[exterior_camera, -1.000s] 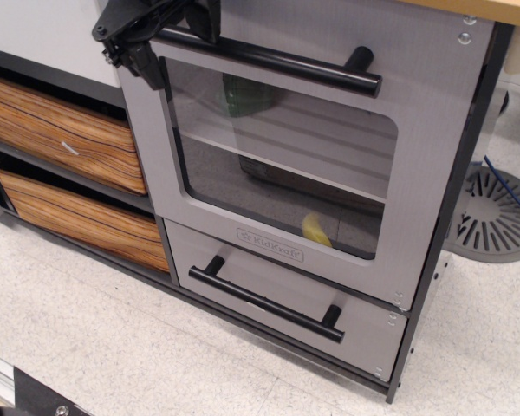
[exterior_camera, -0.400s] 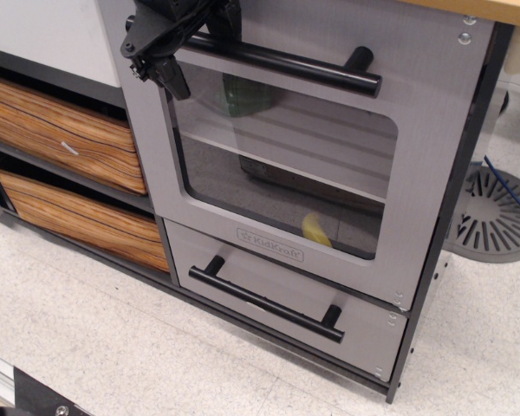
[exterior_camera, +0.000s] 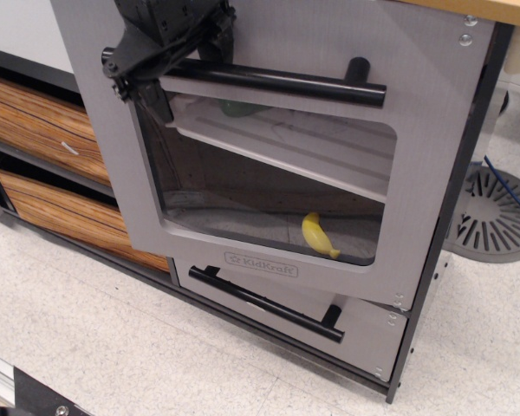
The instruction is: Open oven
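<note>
The grey oven (exterior_camera: 420, 165) fills the middle of the view. Its windowed door is hinged on the right and stands partly swung out, with its left edge away from the cabinet. The "KidKraft" logo (exterior_camera: 262, 265) is on the door's lower rail. My black gripper (exterior_camera: 143, 80) is at the top left, hooked open on the left end of the long black bar handle (exterior_camera: 282, 82). One finger (exterior_camera: 150, 102) shows below the bar. Through the window I see the white shelf (exterior_camera: 286, 149), a yellow toy (exterior_camera: 317, 236) on the oven floor and a green thing (exterior_camera: 238, 108) on the shelf.
A shorter windowless grey drawer (exterior_camera: 368, 334) with a black handle (exterior_camera: 273, 305) sits under the oven. Two wood-grain drawers (exterior_camera: 35, 130) (exterior_camera: 52, 217) are to the left, partly behind the door. A grey round slotted base (exterior_camera: 498, 212) stands on the floor at the right.
The oven door has swung outward from shut, its left edge moving left and toward the camera. My gripper moved with the handle's left end.
</note>
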You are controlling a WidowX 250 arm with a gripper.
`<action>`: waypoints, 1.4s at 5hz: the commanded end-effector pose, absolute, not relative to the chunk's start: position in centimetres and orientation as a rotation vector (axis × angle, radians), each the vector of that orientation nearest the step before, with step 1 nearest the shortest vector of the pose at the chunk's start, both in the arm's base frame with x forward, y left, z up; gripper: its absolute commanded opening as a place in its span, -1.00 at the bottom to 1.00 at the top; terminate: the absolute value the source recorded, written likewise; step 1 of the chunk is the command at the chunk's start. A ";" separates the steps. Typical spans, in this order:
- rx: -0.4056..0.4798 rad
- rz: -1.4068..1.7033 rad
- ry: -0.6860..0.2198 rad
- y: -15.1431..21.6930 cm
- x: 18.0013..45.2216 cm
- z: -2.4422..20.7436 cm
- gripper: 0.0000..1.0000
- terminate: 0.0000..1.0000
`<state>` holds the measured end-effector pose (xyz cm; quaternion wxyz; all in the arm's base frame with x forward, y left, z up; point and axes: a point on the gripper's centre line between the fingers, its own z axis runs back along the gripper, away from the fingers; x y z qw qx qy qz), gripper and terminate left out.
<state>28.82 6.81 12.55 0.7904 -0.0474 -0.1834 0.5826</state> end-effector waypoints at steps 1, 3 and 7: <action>-0.165 1.187 -0.456 7.2 27.5 16.8 1.00 -1.00; -0.099 1.065 -0.343 7.1 25.1 16.3 1.00 -1.00; 0.213 0.679 -0.270 15.1 21.6 9.3 1.00 -1.00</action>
